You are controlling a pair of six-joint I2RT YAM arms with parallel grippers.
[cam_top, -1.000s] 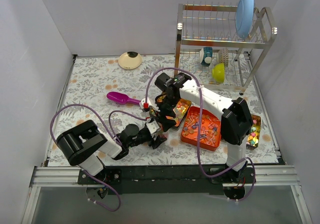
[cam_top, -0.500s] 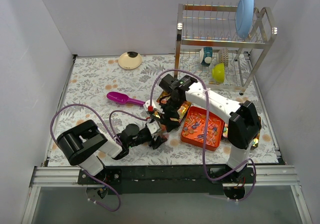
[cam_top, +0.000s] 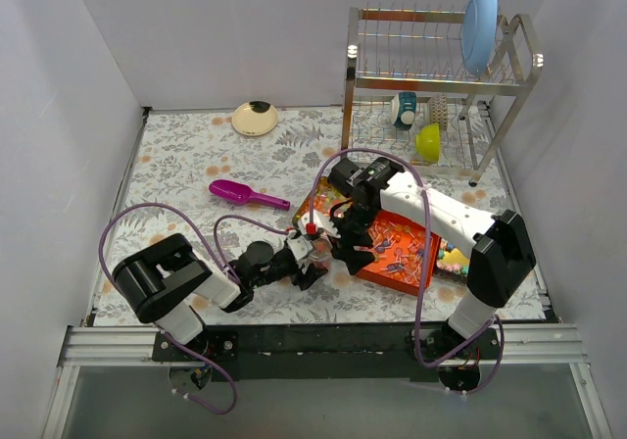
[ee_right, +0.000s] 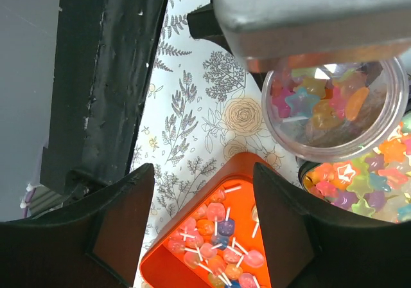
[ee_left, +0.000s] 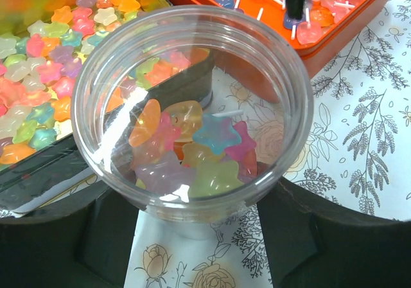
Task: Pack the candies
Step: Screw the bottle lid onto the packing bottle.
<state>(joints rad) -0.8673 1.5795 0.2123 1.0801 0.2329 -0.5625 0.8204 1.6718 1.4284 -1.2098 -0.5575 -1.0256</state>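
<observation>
My left gripper (ee_left: 215, 236) is shut on a clear plastic cup (ee_left: 192, 108) that stands on the table and holds several pastel star-shaped candies (ee_left: 199, 150). A metal tin (ee_left: 160, 89) of the same star candies sits just behind the cup. An orange tray (ee_right: 160, 249) of pink, orange and blue candies on white sticks (ee_right: 221, 230) lies to the right. My right gripper (ee_right: 202, 230) is open and empty, hovering over the tray's near left corner, beside the cup (ee_right: 334, 108). In the top view both grippers, left (cam_top: 306, 260) and right (cam_top: 345, 245), are close together.
A purple scoop (cam_top: 235, 192) lies on the patterned mat to the left. A third container of mixed candies (cam_top: 453, 261) sits right of the orange tray (cam_top: 407, 263). A beige dish (cam_top: 255, 118) is at the back. A dish rack (cam_top: 431, 67) stands at back right.
My right arm has swung right and toward the near edge, carrying its gripper from over the star tin to the orange tray's near left corner. The left gripper and cup have stayed put.
</observation>
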